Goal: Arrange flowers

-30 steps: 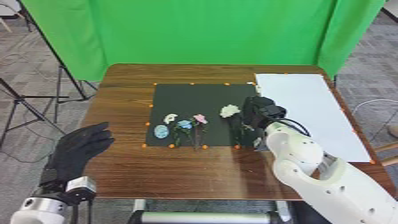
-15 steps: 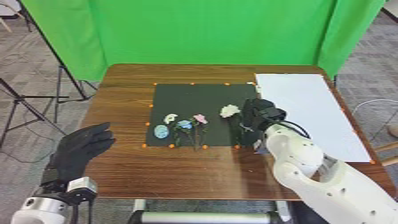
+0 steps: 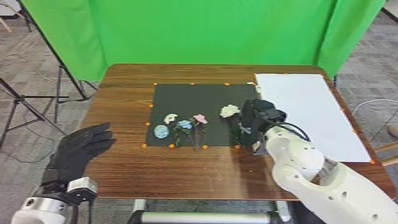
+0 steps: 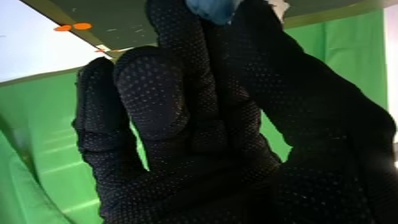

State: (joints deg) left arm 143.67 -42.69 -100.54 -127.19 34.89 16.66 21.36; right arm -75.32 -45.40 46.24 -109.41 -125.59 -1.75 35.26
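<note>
In the head view, my right hand (image 3: 258,114) is over the right edge of the black mat (image 3: 195,92). A pale blue flower (image 3: 245,130) shows beside its fingers. The right wrist view has my right hand (image 4: 200,135) with thumb and a finger pinching the blue flower (image 4: 211,9), partly hidden. On the mat, left of that hand, lie a large white flower (image 3: 229,111), a pink flower (image 3: 201,119), a blue flower (image 3: 184,124), a small white flower (image 3: 170,118) and a blue oval bloom (image 3: 161,131). My left hand (image 3: 78,150) stays open at the table's left edge.
A white sheet (image 3: 311,105) covers the table's right side, partly under my right arm. Orange dots mark the borders of mat and sheet. Brown wood (image 3: 178,175) surrounds the mat, and a green curtain (image 3: 204,35) hangs behind the table.
My right hand has shifted slightly, and the pale blue flower beside its fingers shows more clearly. The left hand and the flowers lying on the mat have kept their places.
</note>
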